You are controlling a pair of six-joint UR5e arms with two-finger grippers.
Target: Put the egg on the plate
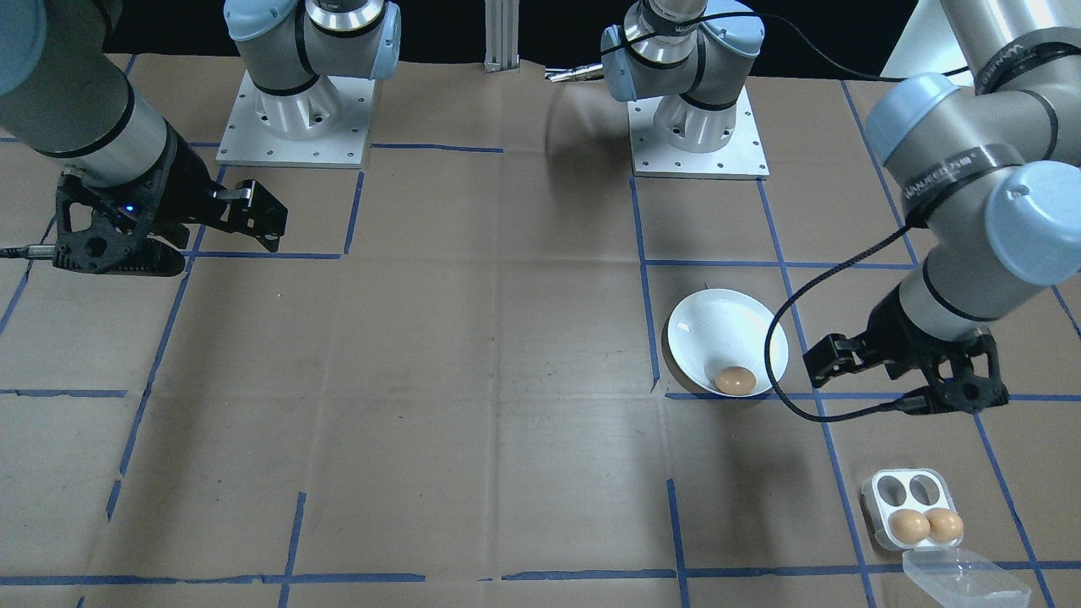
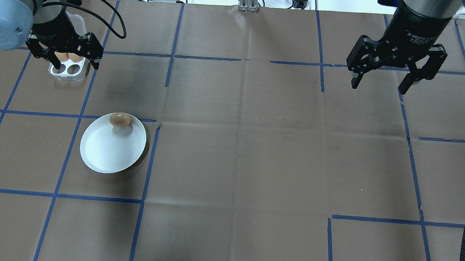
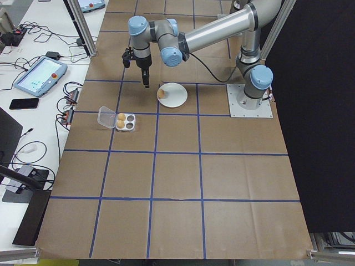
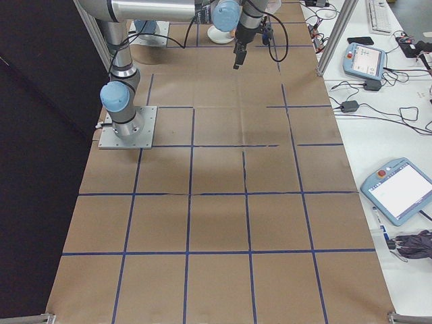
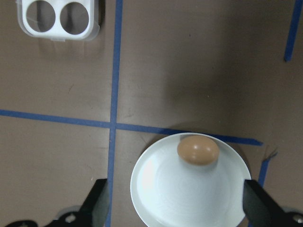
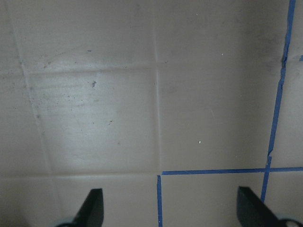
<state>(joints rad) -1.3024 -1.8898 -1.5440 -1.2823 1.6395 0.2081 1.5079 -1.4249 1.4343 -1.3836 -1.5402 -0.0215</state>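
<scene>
While two eggs (image 1: pixel 927 525) sit in the clear tray (image 1: pixel 912 509), its lid (image 1: pixel 963 578) open beside it, a third egg (image 2: pixel 120 120) lies on the plate (image 2: pixel 105 151) near its rim. The left gripper (image 2: pixel 66 56) hangs spread and empty above the plate's edge, partly hiding the tray overhead. The right gripper (image 2: pixel 395 74), also spread, holds nothing, well apart over bare paper (image 2: pixel 256 150).

The brown paper-covered counter (image 2: pixel 256 150) with blue tape grid lines carries a round glossy white plate (image 2: pixel 105 151) at left and a clear plastic four-well egg tray (image 2: pixel 67 70) upper left.
</scene>
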